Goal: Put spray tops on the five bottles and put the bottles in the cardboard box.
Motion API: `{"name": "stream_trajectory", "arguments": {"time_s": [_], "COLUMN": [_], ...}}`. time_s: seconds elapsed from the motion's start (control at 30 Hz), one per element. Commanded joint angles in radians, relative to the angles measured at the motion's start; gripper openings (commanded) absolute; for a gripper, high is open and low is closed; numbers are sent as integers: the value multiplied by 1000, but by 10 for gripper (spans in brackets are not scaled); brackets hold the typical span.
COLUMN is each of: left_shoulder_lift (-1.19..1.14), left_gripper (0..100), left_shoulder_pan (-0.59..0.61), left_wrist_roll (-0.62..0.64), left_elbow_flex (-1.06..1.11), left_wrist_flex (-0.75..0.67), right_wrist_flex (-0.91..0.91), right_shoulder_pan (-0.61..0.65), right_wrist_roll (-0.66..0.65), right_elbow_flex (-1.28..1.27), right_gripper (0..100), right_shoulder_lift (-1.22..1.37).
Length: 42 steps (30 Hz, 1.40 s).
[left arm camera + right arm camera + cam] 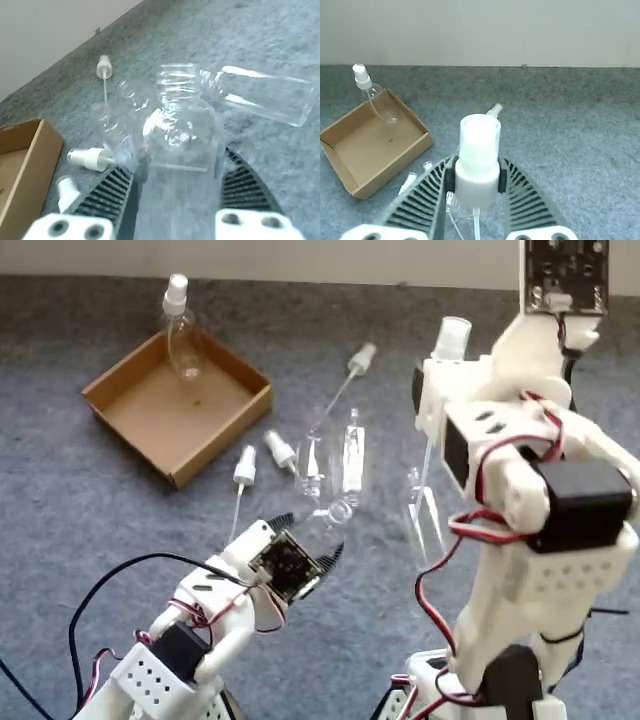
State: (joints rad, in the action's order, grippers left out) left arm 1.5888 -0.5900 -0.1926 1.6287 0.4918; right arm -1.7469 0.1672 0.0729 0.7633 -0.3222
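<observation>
My left gripper [312, 536] [177, 165] is shut on an uncapped clear bottle [338, 512] [182, 130], held low over the carpet with its neck pointing away from the arm. My right gripper [446, 364] [477, 167] is raised at the right, shut on a white spray top [452, 336] [479, 150] whose tube hangs down. The cardboard box [120, 400] [350, 150] lies at the far left, and one capped bottle [182, 335] [374, 97] stands in its far corner. Two open bottles [310, 465] [352, 452] lie side by side mid-table; a third [422, 510] [265, 95] lies further right.
Loose spray tops lie on the grey carpet: one with a long tube [360, 360] [104, 67] [495, 109] beyond the bottles, and two [280, 450] [245, 468] between the bottles and the box. A pale wall runs along the far edge.
</observation>
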Motion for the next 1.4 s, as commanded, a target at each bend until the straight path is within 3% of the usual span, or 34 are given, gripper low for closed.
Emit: {"name": "stream_trajectory", "arguments": {"time_s": [0.0, 0.23, 0.5, 0.63, 0.83, 1.13, 1.37], "left_shoulder_lift": [13, 13, 13, 13, 13, 13, 12], "left_gripper": [67, 67, 66, 66, 66, 66, 66], "left_shoulder_pan": [-85, -208, -214, -213, -209, -217, -217], "left_wrist_roll": [11, 9, 14, 18, 204, 207, 207], "left_elbow_flex": [-10, -16, -7, -7, 1, 4, 56], "left_wrist_flex": [-77, -210, -288, -287, -242, -236, -241], "right_wrist_flex": [-13, -13, 10, 117, 343, 676, 742], "right_shoulder_pan": [12, 12, 15, 16, 16, 16, 16], "right_wrist_roll": [9, 11, 12, 12, 12, 12, 12], "right_elbow_flex": [-13, -67, -219, -354, -667, -1119, -1175], "right_gripper": [20, 20, 20, 20, 20, 20, 20], "right_shoulder_lift": [-91, -209, -363, -443, -605, -858, -912]}}
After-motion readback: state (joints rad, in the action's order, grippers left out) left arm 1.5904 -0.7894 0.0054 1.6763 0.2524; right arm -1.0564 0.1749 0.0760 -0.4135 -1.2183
